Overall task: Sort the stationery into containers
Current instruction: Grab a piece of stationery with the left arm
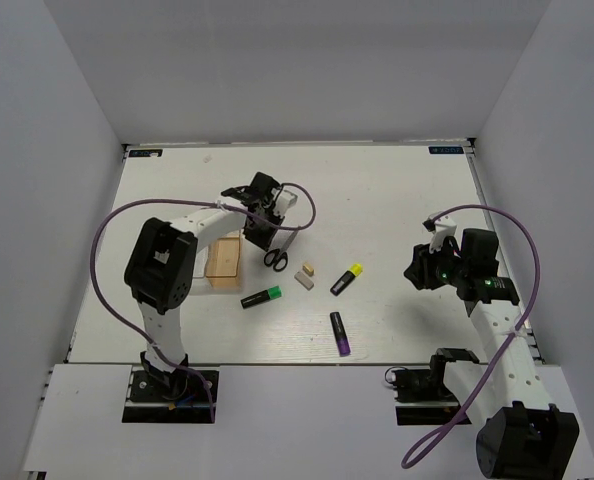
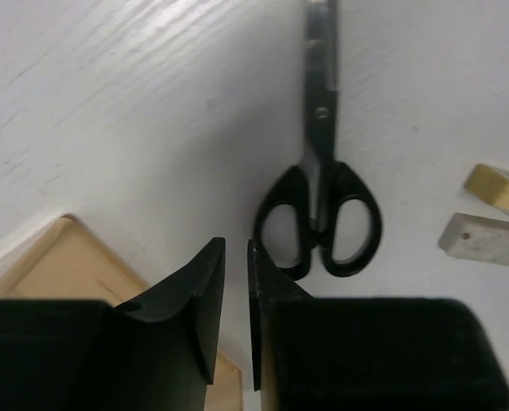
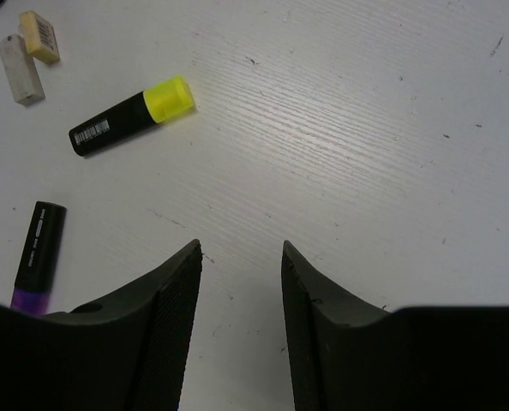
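The tan wood-coloured box (image 1: 224,260) lies left of centre, and its corner shows in the left wrist view (image 2: 57,265). My left gripper (image 1: 260,238) (image 2: 236,244) hovers just right of it, jaws almost together with nothing between them. The green highlighter (image 1: 262,297), the yellow highlighter (image 1: 347,279) (image 3: 130,116) and the purple highlighter (image 1: 340,333) (image 3: 38,253) lie on the table. A beige eraser (image 1: 308,268) (image 2: 497,187) (image 3: 40,36) and a grey-white eraser (image 1: 303,281) (image 2: 486,240) (image 3: 20,68) lie side by side. My right gripper (image 1: 417,272) (image 3: 242,247) is open and empty over bare table. The grey box is partly hidden under my left arm.
Black scissors (image 1: 276,258) (image 2: 321,171) lie just ahead of my left fingertips, between the tan box and the erasers. White walls enclose the table on the left, back and right. Purple cables loop over both arms.
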`<control>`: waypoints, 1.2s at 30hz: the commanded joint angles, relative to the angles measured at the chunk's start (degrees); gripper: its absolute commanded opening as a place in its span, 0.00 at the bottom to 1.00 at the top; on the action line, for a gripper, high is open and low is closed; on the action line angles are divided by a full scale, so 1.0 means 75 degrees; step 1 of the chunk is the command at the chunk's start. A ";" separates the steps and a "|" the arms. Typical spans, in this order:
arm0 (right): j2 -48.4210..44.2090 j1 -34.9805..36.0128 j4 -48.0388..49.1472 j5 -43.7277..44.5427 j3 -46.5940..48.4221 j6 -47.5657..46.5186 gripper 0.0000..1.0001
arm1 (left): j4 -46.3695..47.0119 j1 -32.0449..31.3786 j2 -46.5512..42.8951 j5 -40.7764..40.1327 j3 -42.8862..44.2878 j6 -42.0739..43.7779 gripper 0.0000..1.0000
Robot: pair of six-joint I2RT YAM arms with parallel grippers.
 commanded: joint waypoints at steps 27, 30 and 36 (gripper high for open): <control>0.0117 0.0006 -0.0033 -0.0057 0.0185 -0.0105 0.49 | 0.0314 0.0163 0.0102 0.0672 -0.0198 0.0043 0.39; 0.0105 0.0006 -0.0045 -0.0068 0.0208 -0.0117 0.49 | 0.0338 0.0081 0.0173 0.0531 -0.0233 0.0055 0.41; 0.0059 0.0029 -0.0069 -0.0104 0.0196 -0.0105 0.49 | 0.0536 -0.0119 0.0243 -0.0204 -0.0385 0.0114 0.36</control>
